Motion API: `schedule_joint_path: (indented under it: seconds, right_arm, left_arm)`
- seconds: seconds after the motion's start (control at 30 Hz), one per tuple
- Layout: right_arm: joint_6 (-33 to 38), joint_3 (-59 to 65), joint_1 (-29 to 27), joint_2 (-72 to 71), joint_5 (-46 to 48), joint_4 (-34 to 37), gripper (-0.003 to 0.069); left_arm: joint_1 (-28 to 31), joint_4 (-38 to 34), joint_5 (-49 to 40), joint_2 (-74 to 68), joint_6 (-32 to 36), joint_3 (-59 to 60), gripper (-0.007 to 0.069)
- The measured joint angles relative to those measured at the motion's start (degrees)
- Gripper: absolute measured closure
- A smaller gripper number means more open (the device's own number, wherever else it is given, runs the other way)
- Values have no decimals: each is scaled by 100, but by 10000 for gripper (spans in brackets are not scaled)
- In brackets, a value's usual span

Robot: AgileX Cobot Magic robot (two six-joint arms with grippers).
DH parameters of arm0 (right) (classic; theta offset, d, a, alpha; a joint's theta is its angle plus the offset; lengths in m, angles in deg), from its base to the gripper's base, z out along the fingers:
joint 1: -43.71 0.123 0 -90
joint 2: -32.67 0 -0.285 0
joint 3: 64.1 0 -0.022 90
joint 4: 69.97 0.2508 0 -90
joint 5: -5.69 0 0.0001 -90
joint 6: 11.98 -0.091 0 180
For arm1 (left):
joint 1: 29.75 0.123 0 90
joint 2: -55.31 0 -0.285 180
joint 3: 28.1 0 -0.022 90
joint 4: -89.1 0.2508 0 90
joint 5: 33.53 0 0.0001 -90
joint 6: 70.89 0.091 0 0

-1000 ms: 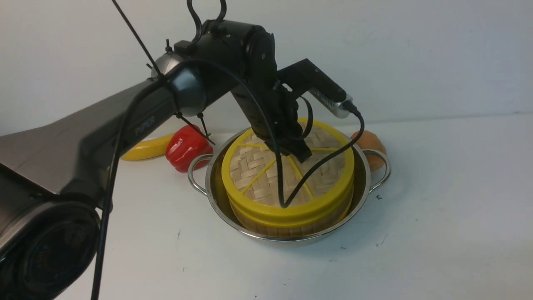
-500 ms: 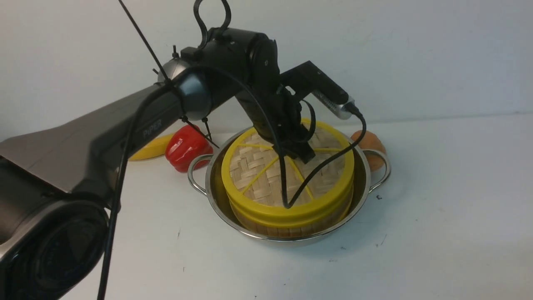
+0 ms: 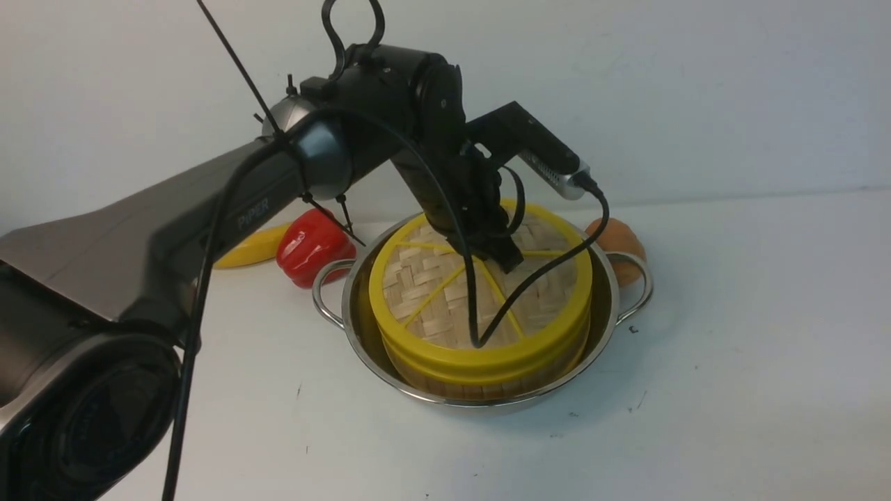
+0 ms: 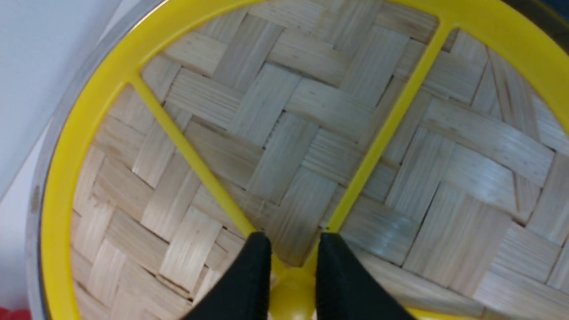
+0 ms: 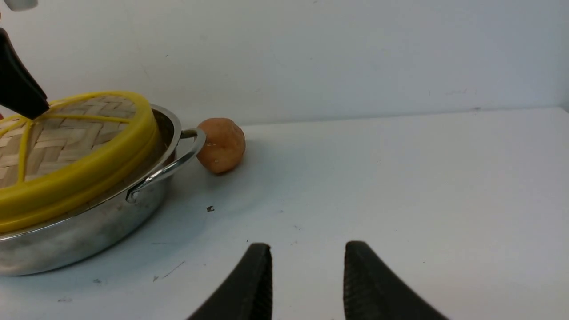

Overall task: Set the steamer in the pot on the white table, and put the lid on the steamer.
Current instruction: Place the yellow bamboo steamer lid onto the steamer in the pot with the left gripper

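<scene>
Left gripper (image 3: 504,259), front view: at lid (image 3: 424,282) centre. Lid sits on steamer (image 3: 480,381), steamer inside pot (image 3: 607,296), pot on white table (image 3: 731,348). Left wrist: jaws pinched tight on lid's knob (image 4: 291,291). Right wrist: right gripper (image 5: 306,255) parted, holding nothing, raised well away from pot.

My front camera looks forward and down from the rig's centre across the plain white table (image 3: 731,348) at middling range. The left wrist camera looks almost straight down, very close, on the flat woven-bamboo lid with yellow rim and spokes (image 4: 311,102). The right wrist camera sits raised, looking across the table; all three share that lid.
</scene>
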Motion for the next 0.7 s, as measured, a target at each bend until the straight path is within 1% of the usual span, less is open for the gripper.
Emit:
schedule_joint_path:
  seconds: [0.23,0.5,0.57,0.7]
  right_arm:
    - [0,0,0,0,0,0,416]
    - [5,0,0,0,0,0,416]
    - [5,0,0,0,0,0,416]
    - [5,0,0,0,0,0,416]
  left_arm:
    - [0,-6,-287,58,-24,-23,499]
    - [0,-59,-1124,262,-262,10,499]
    - [0,-59,-1088,243,-262,10,496]
    - [0,-88,-666,237,-262,10,491]
